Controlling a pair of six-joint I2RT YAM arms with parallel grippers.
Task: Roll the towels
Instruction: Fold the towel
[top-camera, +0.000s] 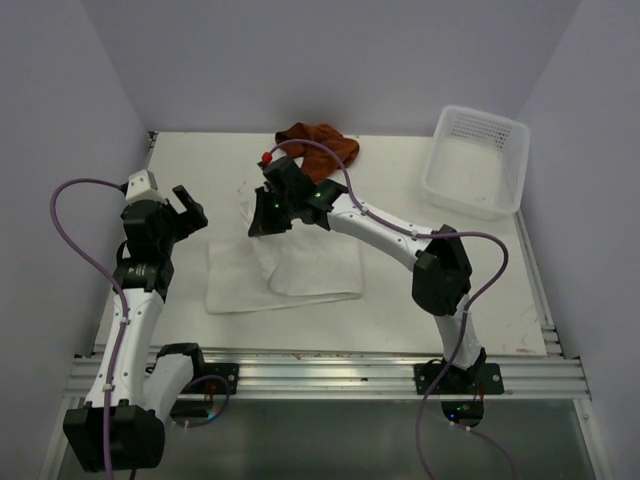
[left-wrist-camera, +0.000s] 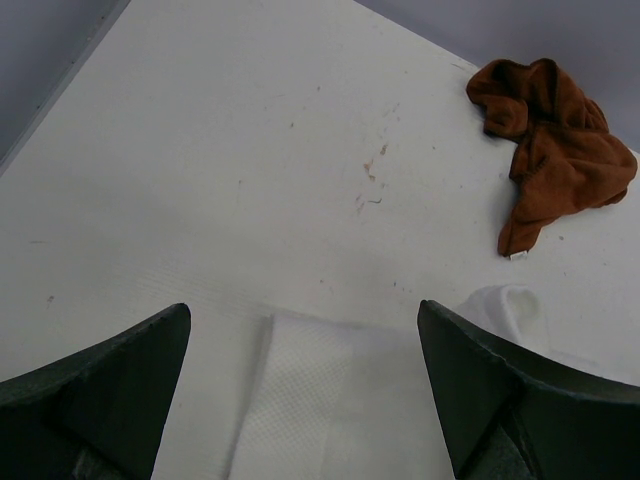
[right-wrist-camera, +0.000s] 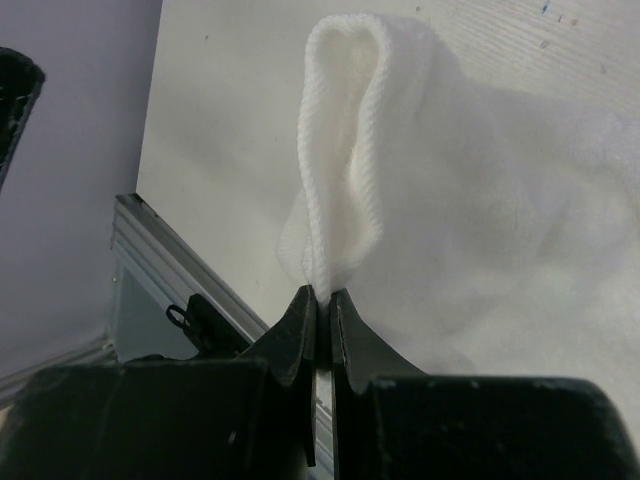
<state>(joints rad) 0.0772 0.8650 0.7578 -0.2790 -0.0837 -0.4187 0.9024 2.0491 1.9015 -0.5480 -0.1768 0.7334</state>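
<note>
Black fingers of the right gripper (right-wrist-camera: 322, 292) are clamped on a raised fold of the white textured towel (right-wrist-camera: 450, 200) at the centre of the table (top-camera: 400, 300). The left gripper (left-wrist-camera: 302, 312) is held spread above its left part. At the far edge, the white tag (left-wrist-camera: 517, 256) on the crumpled rust-brown towel (left-wrist-camera: 560, 150) is unreadable.

The left arm (top-camera: 135, 300) and right arm (top-camera: 385, 230) are each built of smooth white tubular links between blocky matte-black joint housings, and each stands on a black base plate (top-camera: 455, 378). A mauve cable (top-camera: 506, 258) runs outside each arm. The right arm's wrist carries small green lights (top-camera: 318, 192) and a red knob (top-camera: 267, 157). The left pincer (top-camera: 192, 203) and right pincer (right-wrist-camera: 322, 297) have matte-black, wedge-shaped fingers (left-wrist-camera: 110, 390).
</note>
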